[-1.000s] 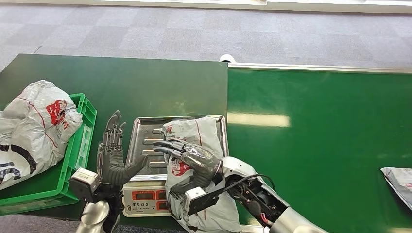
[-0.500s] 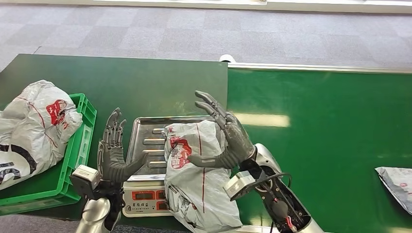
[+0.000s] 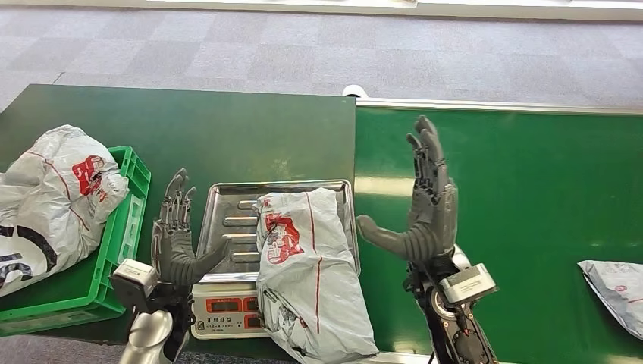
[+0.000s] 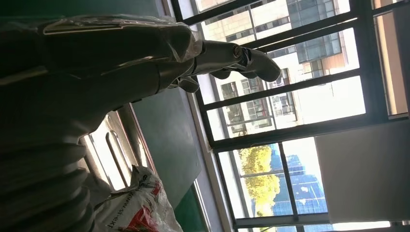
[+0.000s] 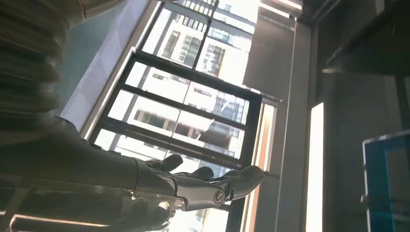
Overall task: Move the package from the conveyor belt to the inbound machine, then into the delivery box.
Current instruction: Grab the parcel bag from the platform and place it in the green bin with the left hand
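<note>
While both robot hands are standing upright with nothing in them, a grey plastic mailer package [image 3: 311,265] with a red printed logo is lying on the steel tray [image 3: 227,216] of a weighing scale [image 3: 226,306], which has red digit displays on its front panel. The package is covering the right part of the tray, and its near end is hanging over the scale's front edge. The left hand [image 3: 176,235] is hovering just beside the tray's left edge, fingers pointing up and slightly apart, thumb reaching toward the tray, holding nothing. The right hand [image 3: 423,208] is raised above the glossy green conveyor belt [image 3: 515,227], to the right of the package and clear of it, fingers straight and close together, thumb pointing back toward the package. A green plastic crate [image 3: 117,235] is sitting at the left on the dark green table [image 3: 227,129], and a large grey mailer bag [image 3: 53,197] with the same red logo is bulging out of it. Another grey parcel [image 3: 618,284] is lying at the far right edge of the belt. Grey carpet tiles [image 3: 303,45] are showing beyond the table. From the left wrist view, the package [image 4: 138,205] and the ribbed tray [image 4: 113,150] are appearing beside the hand, with tall windows [image 4: 290,96] behind.
</note>
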Robot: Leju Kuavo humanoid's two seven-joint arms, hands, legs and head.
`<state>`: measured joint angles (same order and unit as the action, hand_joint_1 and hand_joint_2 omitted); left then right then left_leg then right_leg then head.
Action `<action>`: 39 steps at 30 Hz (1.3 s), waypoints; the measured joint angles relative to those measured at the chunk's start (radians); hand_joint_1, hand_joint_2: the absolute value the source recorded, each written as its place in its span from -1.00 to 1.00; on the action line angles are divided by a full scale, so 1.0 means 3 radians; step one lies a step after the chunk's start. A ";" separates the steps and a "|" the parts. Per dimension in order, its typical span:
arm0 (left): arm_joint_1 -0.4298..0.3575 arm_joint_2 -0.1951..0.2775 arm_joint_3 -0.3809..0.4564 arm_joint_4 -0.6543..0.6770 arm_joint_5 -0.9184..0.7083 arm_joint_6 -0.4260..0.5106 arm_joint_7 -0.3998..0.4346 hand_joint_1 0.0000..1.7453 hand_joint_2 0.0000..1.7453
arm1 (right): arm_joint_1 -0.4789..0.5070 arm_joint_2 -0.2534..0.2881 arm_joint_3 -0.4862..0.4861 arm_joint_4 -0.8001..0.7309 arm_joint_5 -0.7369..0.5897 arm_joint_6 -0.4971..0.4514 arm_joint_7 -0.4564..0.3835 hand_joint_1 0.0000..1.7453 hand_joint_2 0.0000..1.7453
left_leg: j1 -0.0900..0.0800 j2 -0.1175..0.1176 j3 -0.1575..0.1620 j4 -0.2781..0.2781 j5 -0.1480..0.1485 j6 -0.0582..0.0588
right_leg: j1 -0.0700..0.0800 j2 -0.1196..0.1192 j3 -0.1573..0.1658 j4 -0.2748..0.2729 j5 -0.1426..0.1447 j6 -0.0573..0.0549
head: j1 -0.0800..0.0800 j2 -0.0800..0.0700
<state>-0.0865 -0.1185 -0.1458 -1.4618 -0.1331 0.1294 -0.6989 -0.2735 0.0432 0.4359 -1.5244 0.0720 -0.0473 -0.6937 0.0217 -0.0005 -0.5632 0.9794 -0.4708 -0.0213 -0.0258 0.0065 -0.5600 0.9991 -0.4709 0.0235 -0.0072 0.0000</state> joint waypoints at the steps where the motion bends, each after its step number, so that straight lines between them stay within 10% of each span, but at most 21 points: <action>1: 0.0012 -0.0001 -0.0002 -0.0019 -0.0051 -0.0052 0.0000 -1.00 1.00 | 0.0047 0.0046 -0.0124 -0.0006 -0.0042 0.0027 0.0009 -1.00 1.00 | 0.0000 0.0000 0.0000 0.0000 0.0000 0.0000 | 0.0000 0.0000 0.0000 0.0000 0.0000 0.0000 | 0.0000 0.0000; 8: 0.0166 -0.0020 -0.0079 -0.0197 -0.0208 -0.0387 -0.0001 -1.00 1.00 | 0.0157 0.0262 -0.0724 0.0319 0.0043 0.0117 0.0122 -1.00 1.00 | 0.0000 0.0001 0.0000 0.0000 0.0000 0.0000 | 0.0000 0.0000 0.0001 0.0000 0.0000 0.0000 | 0.0001 0.0000; 22: 0.0219 -0.0028 -0.0107 -0.0283 -0.0291 -0.0469 -0.0001 -1.00 1.00 | 0.0157 0.0389 -0.0922 0.0526 0.0085 0.0133 0.0208 -1.00 1.00 | 0.0000 0.0001 0.0000 0.0000 0.0000 0.0000 | 0.0000 0.0001 0.0000 0.0000 0.0000 0.0000 | 0.0000 0.0000; 39: 0.0054 0.0104 -0.0880 0.0206 -0.1846 -0.1040 0.0571 -1.00 1.00 | 0.0205 0.0502 -0.1056 0.0777 0.0407 0.0442 0.0427 -1.00 1.00 | 0.0000 0.0001 0.0001 0.0000 0.0000 0.0000 | 0.0000 0.0001 0.0000 0.0000 0.0000 0.0000 | 0.0001 0.0000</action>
<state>-0.0703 -0.0872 -0.4098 -1.3999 -0.6870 -0.1826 -0.5276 -0.2121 0.1938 0.1192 -1.2913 0.1942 0.0853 -0.5655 0.0216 -0.0002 -0.5630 0.9793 -0.4708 -0.0212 -0.0259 0.0066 -0.5601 0.9990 -0.4709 0.0235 -0.0070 0.0000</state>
